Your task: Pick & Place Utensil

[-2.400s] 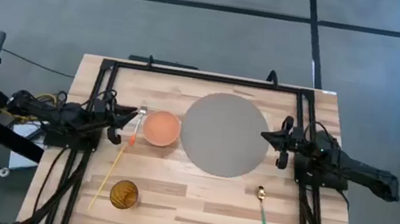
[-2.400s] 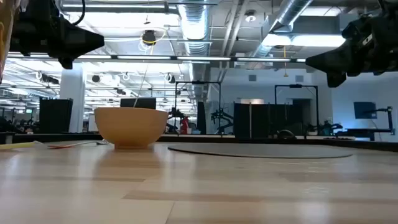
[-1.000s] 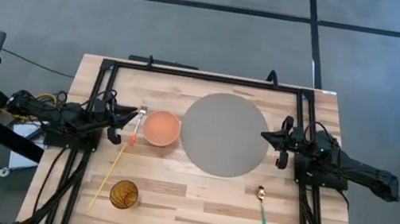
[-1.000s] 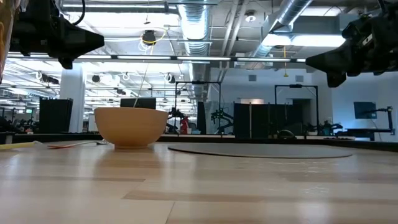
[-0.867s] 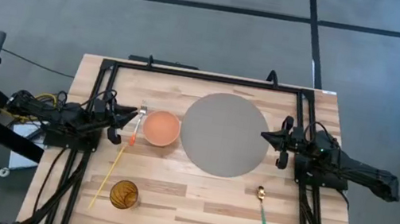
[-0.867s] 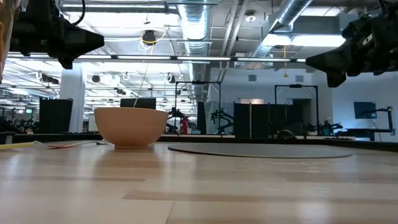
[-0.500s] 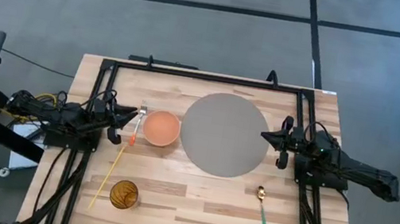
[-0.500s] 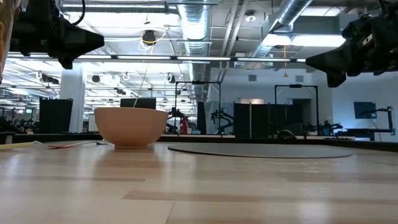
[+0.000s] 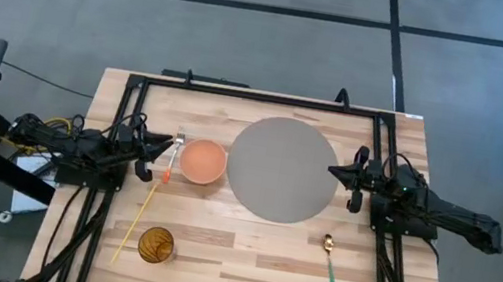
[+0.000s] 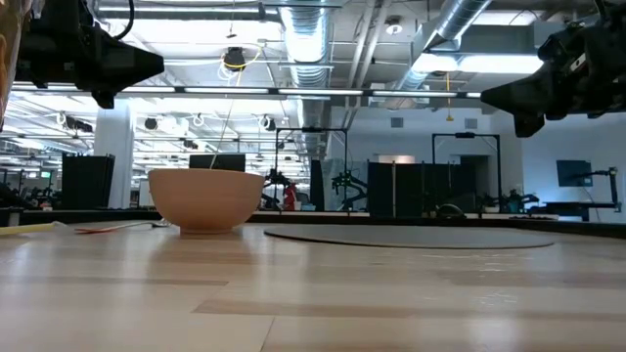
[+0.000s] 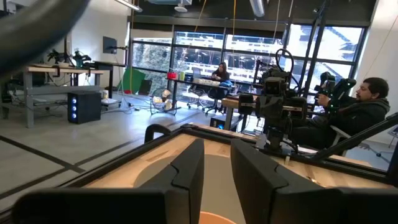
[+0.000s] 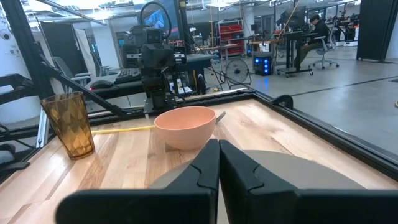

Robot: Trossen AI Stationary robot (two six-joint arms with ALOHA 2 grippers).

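Note:
A spoon (image 9: 329,262) with a gold bowl and a green handle lies flat on the wood near the table's right near part. A fork (image 9: 171,160) with an orange handle lies left of the peach bowl (image 9: 203,162). My left gripper (image 9: 171,146) hovers above the fork by the bowl's left side, its fingers a narrow gap apart (image 11: 216,165). My right gripper (image 9: 332,170) hangs over the right rim of the round grey mat (image 9: 282,169), fingers shut (image 12: 219,155). Neither touches anything.
An amber glass (image 9: 155,244) stands near the left near corner, with a long yellow stick (image 9: 134,225) lying beside it. A black frame (image 9: 259,96) runs along the far edge and both sides. Bare wood lies between the glass and the spoon. People sit beyond the table (image 11: 364,109).

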